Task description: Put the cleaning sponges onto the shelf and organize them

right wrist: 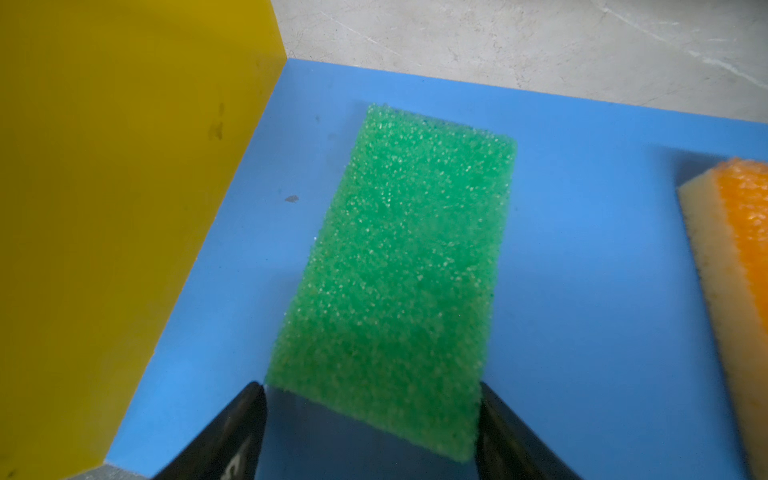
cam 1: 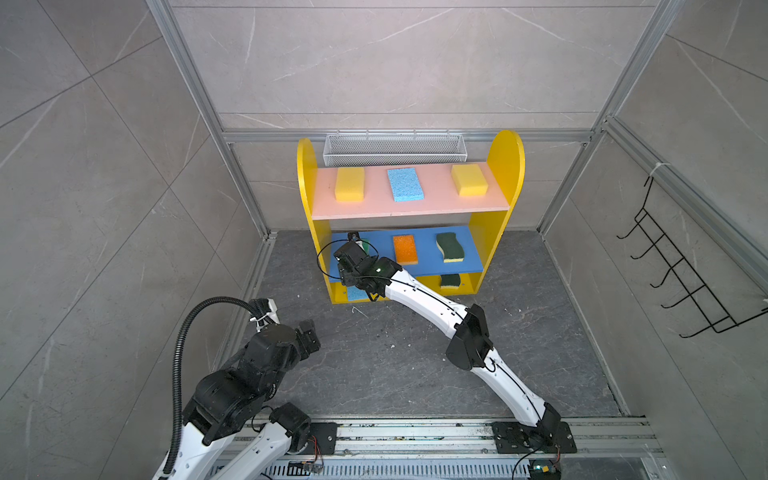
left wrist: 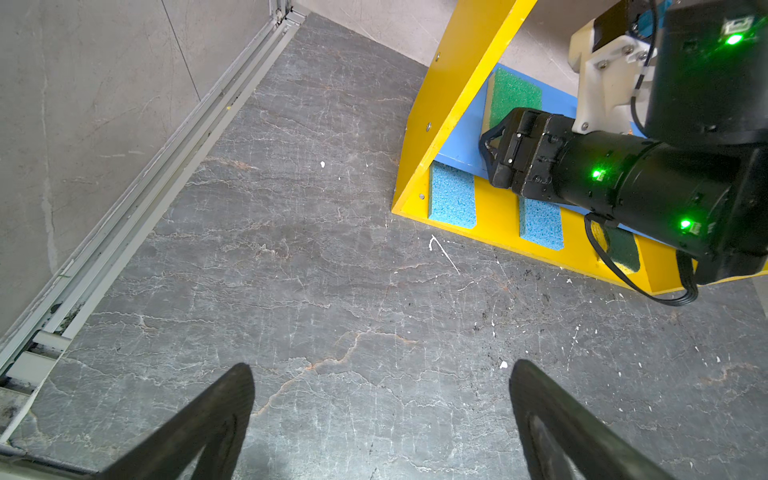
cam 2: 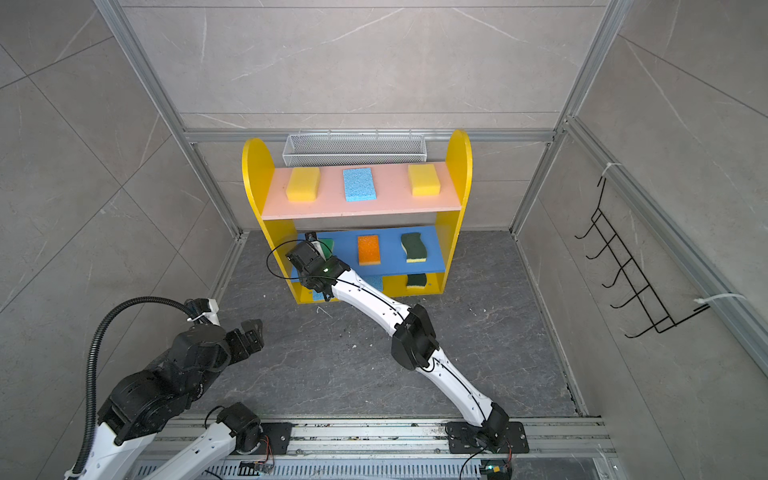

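Your right hand (right wrist: 370, 388) reaching into shelf (cam 1: 505, 166), fingers (right wrist: 232, 432) flanking near end of bright green sponge (right wrist: 395, 270); cannot tell whether pinching or just clear of it. Sponge lying flat on blue middle board (right wrist: 582, 249) beside yellow side panel (right wrist: 104, 208), with orange sponge (cam 1: 405, 249) and wavy dark green sponge (cam 1: 449, 246) sitting further along. Your left hand (left wrist: 380, 365) hovering over floor (left wrist: 332, 291), spread wide, holding nothing. Pink upper board (cam 1: 374, 203) carrying yellow sponges (cam 1: 350, 184) at both ends, light blue sponge (cam 1: 405, 184) between.
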You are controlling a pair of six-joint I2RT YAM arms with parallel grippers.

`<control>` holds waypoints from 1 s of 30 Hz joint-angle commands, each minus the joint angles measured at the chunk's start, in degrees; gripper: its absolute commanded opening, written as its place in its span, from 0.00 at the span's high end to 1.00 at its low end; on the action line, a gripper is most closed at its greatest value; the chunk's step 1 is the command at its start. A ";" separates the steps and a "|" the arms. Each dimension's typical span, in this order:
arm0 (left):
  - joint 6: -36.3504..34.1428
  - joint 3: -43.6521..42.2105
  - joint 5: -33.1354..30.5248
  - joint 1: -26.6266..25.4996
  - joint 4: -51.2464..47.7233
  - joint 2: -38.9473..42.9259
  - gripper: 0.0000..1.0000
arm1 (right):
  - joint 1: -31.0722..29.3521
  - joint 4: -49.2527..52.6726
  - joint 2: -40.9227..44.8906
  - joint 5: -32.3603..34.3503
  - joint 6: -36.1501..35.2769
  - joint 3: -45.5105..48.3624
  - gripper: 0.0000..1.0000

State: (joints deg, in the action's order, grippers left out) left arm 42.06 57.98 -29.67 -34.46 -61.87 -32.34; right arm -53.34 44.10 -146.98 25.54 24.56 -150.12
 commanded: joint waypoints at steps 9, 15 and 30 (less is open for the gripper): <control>1.74 2.63 -0.56 0.19 -1.89 0.65 0.02 | -0.64 4.70 4.77 -1.52 0.53 4.02 0.12; 2.49 3.44 -0.65 0.23 -3.41 0.79 0.02 | -1.39 1.36 10.40 -1.55 0.76 11.77 0.10; 3.68 2.26 -0.10 0.21 -5.86 0.55 0.03 | -4.66 -28.62 45.96 -12.50 9.64 68.21 0.09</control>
State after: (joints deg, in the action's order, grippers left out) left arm 44.93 60.18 -29.63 -34.46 -67.53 -31.64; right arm -58.08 24.10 -106.21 16.29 29.58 -87.92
